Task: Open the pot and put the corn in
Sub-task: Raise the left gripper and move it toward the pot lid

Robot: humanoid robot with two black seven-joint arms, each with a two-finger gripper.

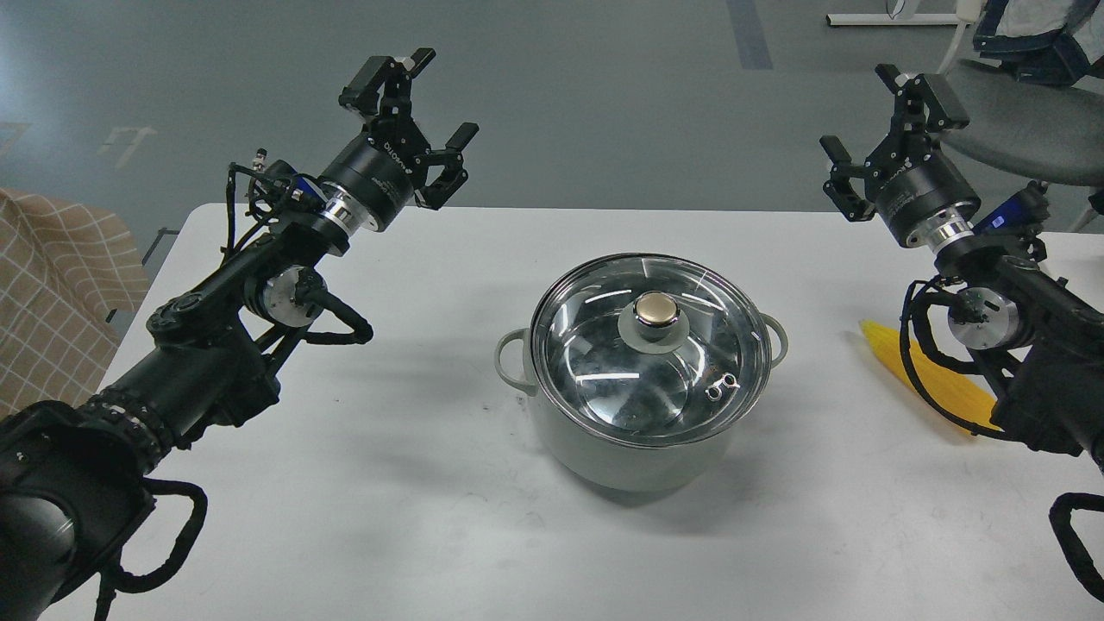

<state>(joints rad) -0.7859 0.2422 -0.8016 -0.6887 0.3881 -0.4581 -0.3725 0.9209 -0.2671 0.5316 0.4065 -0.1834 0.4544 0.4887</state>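
The pale grey-green pot [634, 461] stands in the middle of the white table [414, 509], with two loop side handles. A round glass lid [604, 379] with a brass-coloured knob [655, 309] sits on it. The yellow corn [936, 379] lies on the table to the right, partly hidden behind my right arm. My left gripper [431, 97] is open and empty, held high above the table's far left edge. My right gripper [875, 112] is open and empty, held high above the far right edge.
A beige checked cloth [52, 285] hangs at the left beyond the table. A grey chair [1026, 121] stands behind the right arm. Grey floor lies past the far table edge.
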